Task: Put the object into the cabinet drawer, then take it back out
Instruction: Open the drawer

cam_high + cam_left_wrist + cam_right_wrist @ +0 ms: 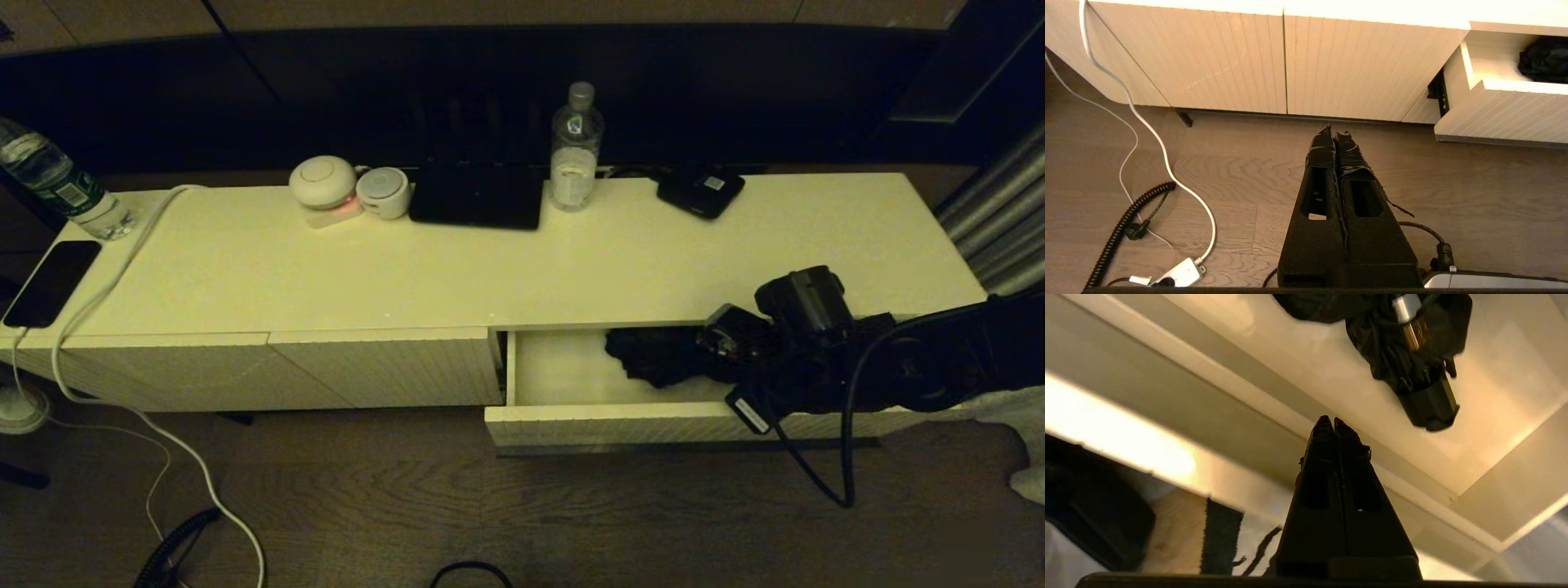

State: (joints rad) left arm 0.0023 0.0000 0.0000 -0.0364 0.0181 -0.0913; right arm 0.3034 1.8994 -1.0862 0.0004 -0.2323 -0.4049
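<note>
Head view: right tool (739, 343) at 4 o'clock over the open cabinet drawer (637, 425), fingers hidden here; black umbrella (653, 355) inside the drawer beside it.

Left wrist view: left tool (1336, 132) shut, empty, hanging above the wooden floor (1453, 196); drawer (1502, 118) at 2 o'clock, umbrella (1543, 59) within.

Right wrist view: right tool (1329, 422) shut, empty, above the drawer rim (1216, 367); umbrella (1396, 351) at 1 o'clock on the drawer bottom, apart from the tips.
</note>
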